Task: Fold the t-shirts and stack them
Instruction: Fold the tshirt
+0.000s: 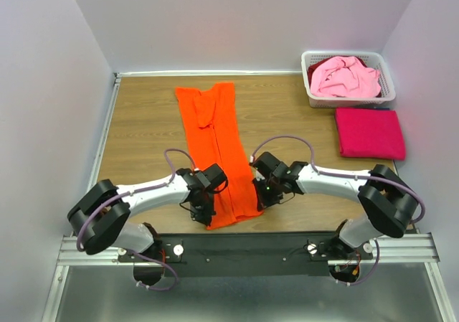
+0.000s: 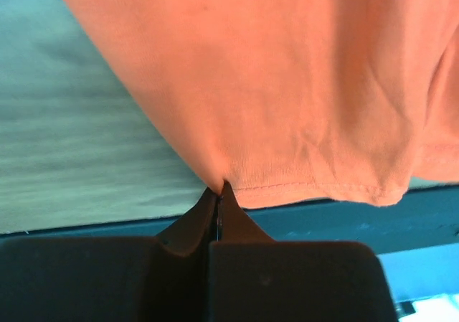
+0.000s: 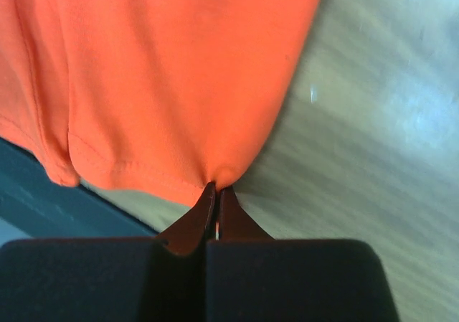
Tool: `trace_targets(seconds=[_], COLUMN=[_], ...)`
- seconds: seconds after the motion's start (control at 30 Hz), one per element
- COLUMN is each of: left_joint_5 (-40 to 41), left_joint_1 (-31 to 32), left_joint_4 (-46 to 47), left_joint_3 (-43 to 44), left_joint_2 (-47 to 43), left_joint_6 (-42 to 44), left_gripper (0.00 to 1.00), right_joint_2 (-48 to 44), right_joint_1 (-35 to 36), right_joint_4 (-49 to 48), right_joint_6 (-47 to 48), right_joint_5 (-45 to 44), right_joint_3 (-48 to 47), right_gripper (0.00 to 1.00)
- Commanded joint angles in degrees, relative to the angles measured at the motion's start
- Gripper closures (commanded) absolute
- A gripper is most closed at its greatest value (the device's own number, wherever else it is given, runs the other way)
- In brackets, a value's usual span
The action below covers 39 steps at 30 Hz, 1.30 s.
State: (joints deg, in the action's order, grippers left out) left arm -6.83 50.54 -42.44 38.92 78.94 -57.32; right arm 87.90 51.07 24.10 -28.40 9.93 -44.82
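The bright orange t-shirt [image 1: 219,143] lies folded lengthwise in a long strip down the middle of the table. My left gripper [image 1: 206,209] is shut on its near left hem corner; the left wrist view shows the orange cloth [image 2: 287,85] pinched at the tips. My right gripper [image 1: 261,193] is shut on the near right hem corner, with the orange cloth [image 3: 165,78] pinched at the tips in the right wrist view. The magenta-red t-shirt [image 1: 369,133] lies folded flat at the right. The pale pink t-shirt [image 1: 346,77] sits crumpled in the basket.
A white slotted basket [image 1: 388,85] stands at the back right corner. White walls close the table on the left, back and right. A metal rail [image 1: 244,250] with the arm bases runs along the near edge.
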Motion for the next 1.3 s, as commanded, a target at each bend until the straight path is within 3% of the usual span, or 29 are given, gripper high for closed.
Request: trace_targets(seconds=[0.0, 0.2, 0.47, 0.6, 0.87, 1.27], left_joint_5=[0.3, -0.5, 3.6, 4.9, 5.0, 6.4], left_joint_1=[1.9, -4.4, -23.4, -29.8, -34.7, -38.4], left_joint_4=[-2.6, 2.3, 8.9, 14.1, 19.3, 22.7], left_joint_3=[-1.7, 2.4, 10.4, 15.4, 24.1, 28.6], left_joint_2=[-5.0, -6.6, -0.9, 4.3, 15.1, 18.7], left_joint_6=[-1.0, 7.2, 22.7, 27.9, 32.3, 33.1], left_gripper=[1.00, 1.00, 1.00, 1.00, 1.00, 1.00], right_joint_2=[-4.7, -3.1, 9.7, 17.1, 28.9, 38.1], right_joint_1=[0.5, -0.3, -8.0, -11.2, -14.9, -17.1], right_joint_4=[6.0, 10.4, 11.1, 11.1, 11.1, 11.0], right_joint_6=[0.8, 2.6, 9.9, 12.6, 16.7, 18.1], right_joint_5=[2.5, -5.7, -9.7, -11.8, -13.8, -12.7], right_joint_3=[1.7, -5.9, -24.7, -36.2, -51.3, -64.0], right_gripper=[0.99, 0.99, 0.99, 0.99, 0.99, 0.99])
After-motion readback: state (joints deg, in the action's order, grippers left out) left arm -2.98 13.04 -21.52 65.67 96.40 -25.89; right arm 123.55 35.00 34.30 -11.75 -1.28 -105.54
